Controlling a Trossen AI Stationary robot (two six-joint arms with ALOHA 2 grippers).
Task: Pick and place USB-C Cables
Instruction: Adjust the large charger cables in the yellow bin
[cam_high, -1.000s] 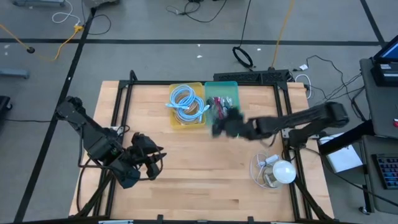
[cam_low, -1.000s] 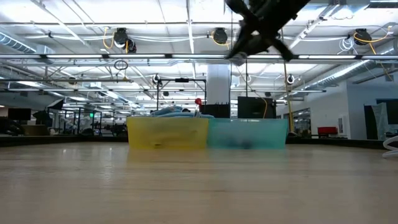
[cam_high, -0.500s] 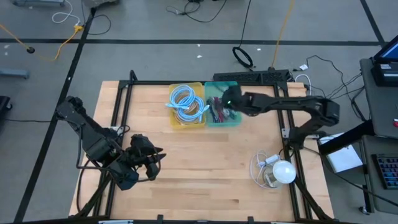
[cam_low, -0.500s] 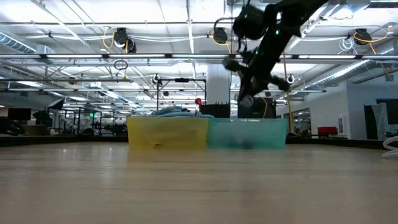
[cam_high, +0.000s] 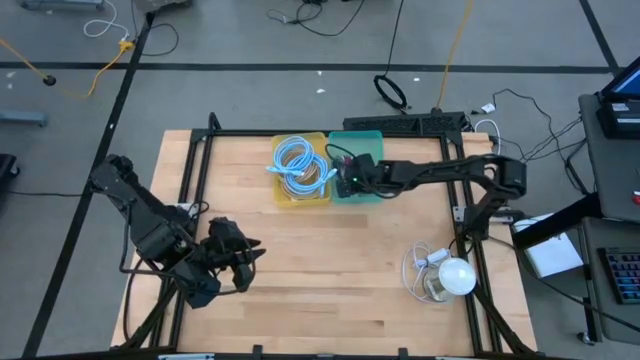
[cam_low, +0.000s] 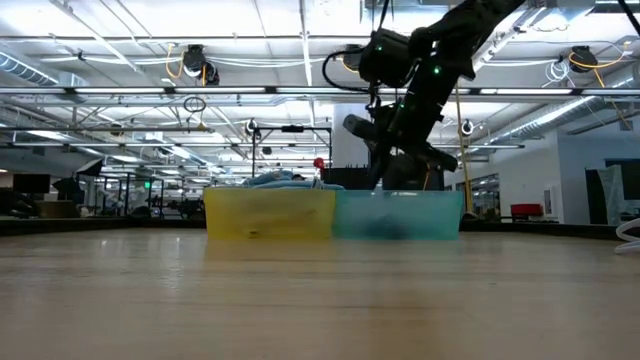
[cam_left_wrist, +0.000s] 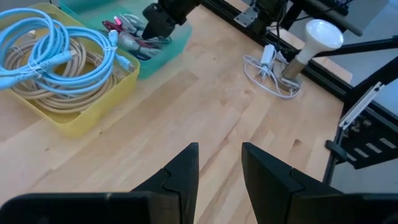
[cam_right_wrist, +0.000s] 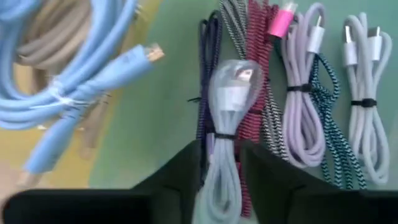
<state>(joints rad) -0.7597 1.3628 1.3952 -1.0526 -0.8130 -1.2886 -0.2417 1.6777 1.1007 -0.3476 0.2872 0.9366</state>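
A yellow bin (cam_high: 300, 170) at the table's far middle holds light blue and beige cable coils (cam_right_wrist: 68, 68). Beside it on the right, a teal bin (cam_high: 372, 140) holds several short USB-C cables (cam_right_wrist: 311, 106): lilac, maroon, teal and purple. My right gripper (cam_right_wrist: 221, 144) reaches down into the teal bin, fingers apart, with a pale grey cable bundle (cam_right_wrist: 227, 93) lying between them on top of the other cables. My left gripper (cam_left_wrist: 219, 152) hovers open above the bare wood near the table's front left (cam_high: 250, 258), nothing between its fingers. My right gripper slants down into the teal bin from the table's right, its fingers (cam_right_wrist: 180, 168) lying along either side of the grey bundle's near end (cam_right_wrist: 221, 180). I cannot tell whether they touch it. The bundle rests on the other cables in the bin.
A white bulb with its coiled clear cord (cam_high: 445, 272) sits at the table's front right. Black frame rails (cam_high: 462, 190) run along the table's edges. Bare wood lies between the bins and the table's front edge.
My right gripper has come down from above the near side of the teal bin and has sunk into it, tipping further downward.
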